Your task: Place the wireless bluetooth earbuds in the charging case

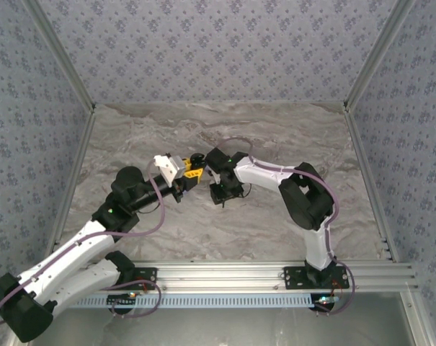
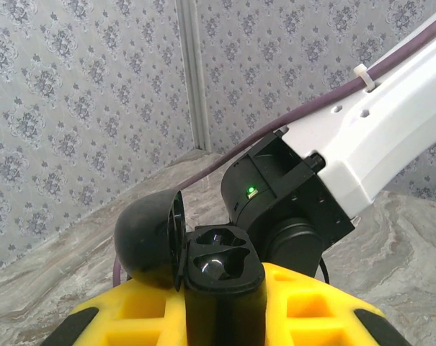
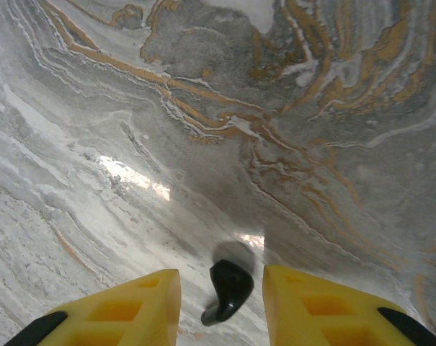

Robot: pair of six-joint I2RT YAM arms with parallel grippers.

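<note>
Black and glossy, one earbud (image 3: 230, 282) lies on the grey marbled table (image 3: 167, 108), low in the right wrist view at about 6 o'clock, between the yellow jaws of the right gripper (image 3: 223, 280). Its long axis runs from roughly 1 o'clock to 7 o'clock: the rounded head is uppermost and the thin stem points down toward 7 o'clock. The jaws stand apart and neither touches the bud; a strip of table shows on each side, narrower at the 3 o'clock side than at the 9 o'clock side. In the left wrist view the left gripper (image 2: 221, 306) is clamped on the charging case (image 2: 221, 261), a black body held upright between its yellow jaws with the open mouth facing the camera. The domed lid (image 2: 147, 241) is swung back on its hinge toward 9 o'clock. Two dark wells show in the mouth; whether anything sits in them I cannot tell. Just past the case, toward 1 o'clock, the right arm (image 2: 376, 130) is close by, white shell over a black joint with a small green light. From above, both grippers are near the table's middle, the left one at 9 o'clock of the right, close but apart.
</note>
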